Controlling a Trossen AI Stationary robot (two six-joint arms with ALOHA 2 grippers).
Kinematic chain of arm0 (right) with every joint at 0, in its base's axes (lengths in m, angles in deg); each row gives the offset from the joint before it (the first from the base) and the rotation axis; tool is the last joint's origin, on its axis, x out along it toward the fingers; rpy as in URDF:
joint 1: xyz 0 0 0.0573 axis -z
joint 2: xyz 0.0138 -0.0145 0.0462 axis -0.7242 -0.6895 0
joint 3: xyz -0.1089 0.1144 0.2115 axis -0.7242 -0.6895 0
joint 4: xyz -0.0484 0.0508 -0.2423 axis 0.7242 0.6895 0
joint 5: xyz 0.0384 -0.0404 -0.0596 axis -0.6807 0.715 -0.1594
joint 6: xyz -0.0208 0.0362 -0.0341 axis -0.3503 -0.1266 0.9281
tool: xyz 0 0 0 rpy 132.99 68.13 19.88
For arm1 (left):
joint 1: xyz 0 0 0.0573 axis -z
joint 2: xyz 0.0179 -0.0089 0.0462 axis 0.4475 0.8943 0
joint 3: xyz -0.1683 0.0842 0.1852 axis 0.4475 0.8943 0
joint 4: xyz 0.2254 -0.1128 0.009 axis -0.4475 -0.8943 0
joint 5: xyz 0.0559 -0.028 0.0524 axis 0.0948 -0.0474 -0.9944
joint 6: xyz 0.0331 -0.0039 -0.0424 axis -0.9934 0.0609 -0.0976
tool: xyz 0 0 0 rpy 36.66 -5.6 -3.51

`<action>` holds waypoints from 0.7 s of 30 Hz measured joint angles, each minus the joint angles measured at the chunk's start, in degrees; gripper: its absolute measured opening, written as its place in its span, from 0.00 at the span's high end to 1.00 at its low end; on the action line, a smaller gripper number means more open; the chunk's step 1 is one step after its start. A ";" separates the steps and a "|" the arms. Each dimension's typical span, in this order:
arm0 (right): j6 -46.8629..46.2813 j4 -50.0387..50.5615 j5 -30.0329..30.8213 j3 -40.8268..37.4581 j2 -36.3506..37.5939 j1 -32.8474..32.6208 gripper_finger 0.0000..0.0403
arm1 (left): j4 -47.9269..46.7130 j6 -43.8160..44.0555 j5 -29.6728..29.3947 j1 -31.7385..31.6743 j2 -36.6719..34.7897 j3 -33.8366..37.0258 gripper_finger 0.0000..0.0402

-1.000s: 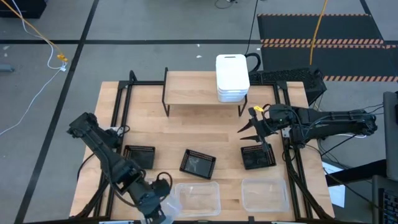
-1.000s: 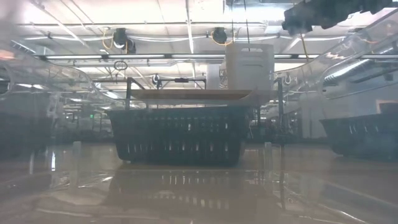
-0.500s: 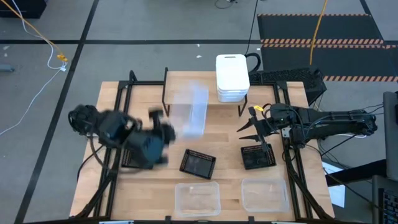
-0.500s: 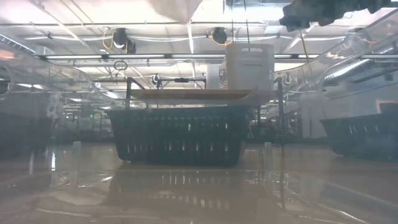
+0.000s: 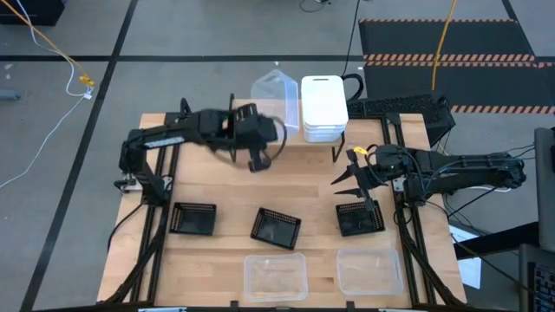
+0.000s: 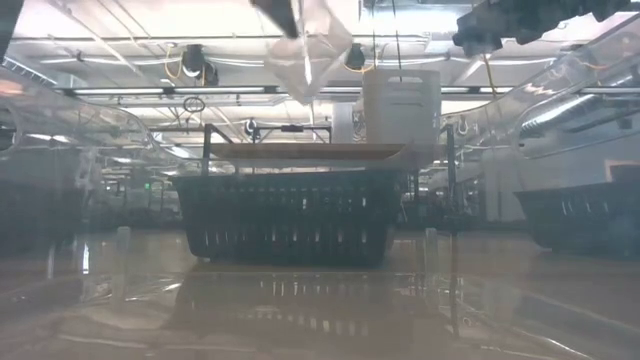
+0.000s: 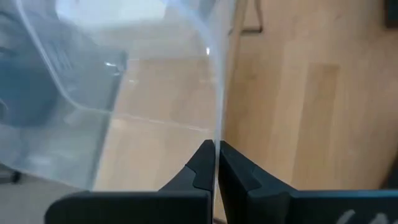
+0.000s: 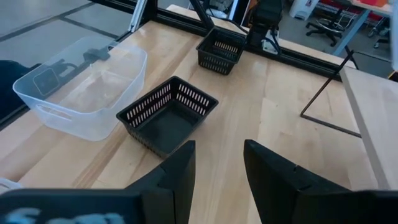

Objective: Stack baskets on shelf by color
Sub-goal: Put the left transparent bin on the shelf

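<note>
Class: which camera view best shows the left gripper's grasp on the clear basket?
The left wrist view: the left gripper pinches the clear basket wall. The high and low views show it raised; the right wrist view misses it.

The wooden worktop (image 5: pixel 312 178) stands on a grey floor (image 5: pixel 199 30) crossed by dark lines. Beyond its far right corner lies a black mat edged with orange-and-black hazard stripes (image 5: pixel 447 59), and a yellow cable (image 5: pixel 446 35) runs across it. A white cable with a yellow connector (image 5: pixel 85 81) trails over the floor past the far left corner. What looks like a black keyboard (image 5: pixel 399 106) sits just off the far right corner. Ceiling light strips (image 6: pixel 150 45) show overhead in the low view.
</note>
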 joint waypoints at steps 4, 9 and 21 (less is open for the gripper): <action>-0.14 -0.05 0.00 0.02 0.23 0.00 0.68 | 1.86 -0.47 6.95 -6.12 1.00 3.17 0.98; 0.48 -0.03 0.02 0.04 0.23 0.04 0.68 | 3.84 -0.74 14.40 -10.59 2.11 6.31 0.98; 1.77 -1.88 0.04 -1.82 0.24 0.04 0.68 | 8.24 -4.77 15.91 -11.26 3.72 6.51 0.94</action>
